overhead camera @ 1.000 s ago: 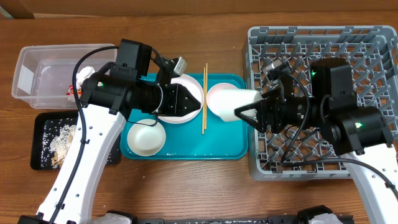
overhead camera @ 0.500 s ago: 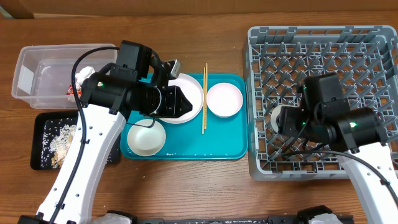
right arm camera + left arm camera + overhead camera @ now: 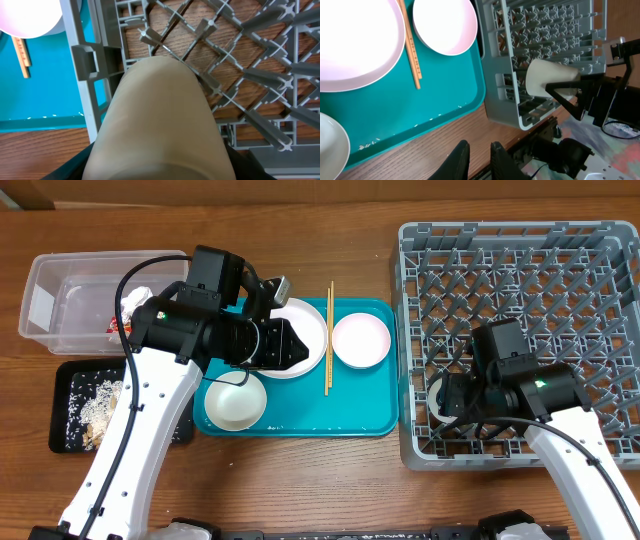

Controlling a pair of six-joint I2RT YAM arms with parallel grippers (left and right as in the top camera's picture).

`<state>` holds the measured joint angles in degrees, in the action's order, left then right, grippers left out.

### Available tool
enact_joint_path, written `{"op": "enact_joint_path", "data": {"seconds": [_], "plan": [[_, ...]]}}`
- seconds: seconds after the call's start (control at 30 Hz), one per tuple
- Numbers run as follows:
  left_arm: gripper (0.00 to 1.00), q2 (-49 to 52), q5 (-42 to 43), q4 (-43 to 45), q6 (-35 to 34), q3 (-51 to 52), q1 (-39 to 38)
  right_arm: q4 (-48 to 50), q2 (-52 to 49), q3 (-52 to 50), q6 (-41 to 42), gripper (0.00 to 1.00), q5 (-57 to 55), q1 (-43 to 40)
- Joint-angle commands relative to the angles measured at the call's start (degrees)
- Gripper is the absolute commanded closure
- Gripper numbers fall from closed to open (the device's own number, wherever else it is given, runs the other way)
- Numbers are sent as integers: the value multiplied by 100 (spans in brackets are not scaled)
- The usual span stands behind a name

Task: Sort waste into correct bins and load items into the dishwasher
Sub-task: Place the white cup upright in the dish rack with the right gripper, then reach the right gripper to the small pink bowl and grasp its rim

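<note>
My right gripper [image 3: 447, 396] is shut on the small white cup [image 3: 436, 394] and holds it low in the front left corner of the grey dish rack [image 3: 520, 270]. In the right wrist view the cup [image 3: 160, 115] fills the frame between my dark fingers, over the rack's lattice [image 3: 240, 75]. My left gripper [image 3: 288, 345] hovers slightly open and empty over the large white plate [image 3: 305, 320]. Two white bowls [image 3: 360, 340] [image 3: 235, 402] and the chopsticks [image 3: 328, 340] lie on the teal tray [image 3: 330, 415].
The clear tub [image 3: 60, 305] at the far left holds a white tissue [image 3: 135, 302] and a red wrapper [image 3: 113, 328]. The black tray [image 3: 70, 380] in front of it holds rice scraps [image 3: 98, 405]. The rack's upright pegs surround the cup.
My right arm carried the cup from the teal tray's right edge over the rack wall and down into the rack's front left corner. The left arm has barely moved.
</note>
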<state>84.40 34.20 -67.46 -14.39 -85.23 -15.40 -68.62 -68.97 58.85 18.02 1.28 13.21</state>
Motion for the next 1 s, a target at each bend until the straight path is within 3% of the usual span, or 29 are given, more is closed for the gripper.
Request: {"op": "enact_joint_path", "data": {"seconds": [0.0, 0.13, 0.23, 0.33, 0.37, 0.5, 0.6, 0.73, 0.9, 0.93, 0.97], "plan": [[82, -9, -164, 24, 66, -68, -39, 33, 4, -9, 50, 42, 33, 22], [82, -9, -177, 20, 68, -68, -39, 61, 0, -9, 48, 41, 33, 22], [82, -9, -177, 20, 68, -68, -39, 57, -7, -9, 46, 30, 33, 24], [82, -9, -177, 20, 68, -68, -39, 33, -7, -9, 48, 3, 33, 22], [82, -9, -177, 22, 68, -68, -39, 20, -7, -9, 48, 0, 33, 22], [83, -9, -177, 22, 66, -68, -39, 20, -7, -9, 48, 0, 33, 22], [89, -9, -179, 42, 66, -68, -15, 68, -4, 7, 46, 0, 33, 22], [94, -11, -179, 144, 0, -87, 483, -144, -4, 625, -61, 0, 103, 24], [88, -11, -476, 125, 0, -87, 1814, -286, -4, 1679, -236, 2, 1016, 122], [84, -11, -581, 76, 0, -87, 2090, -214, -4, 1714, -232, 3, 1152, 208], [69, -11, -734, 7, 2, -87, 2424, -133, -7, 1714, -153, 5, 1241, 328]]}}
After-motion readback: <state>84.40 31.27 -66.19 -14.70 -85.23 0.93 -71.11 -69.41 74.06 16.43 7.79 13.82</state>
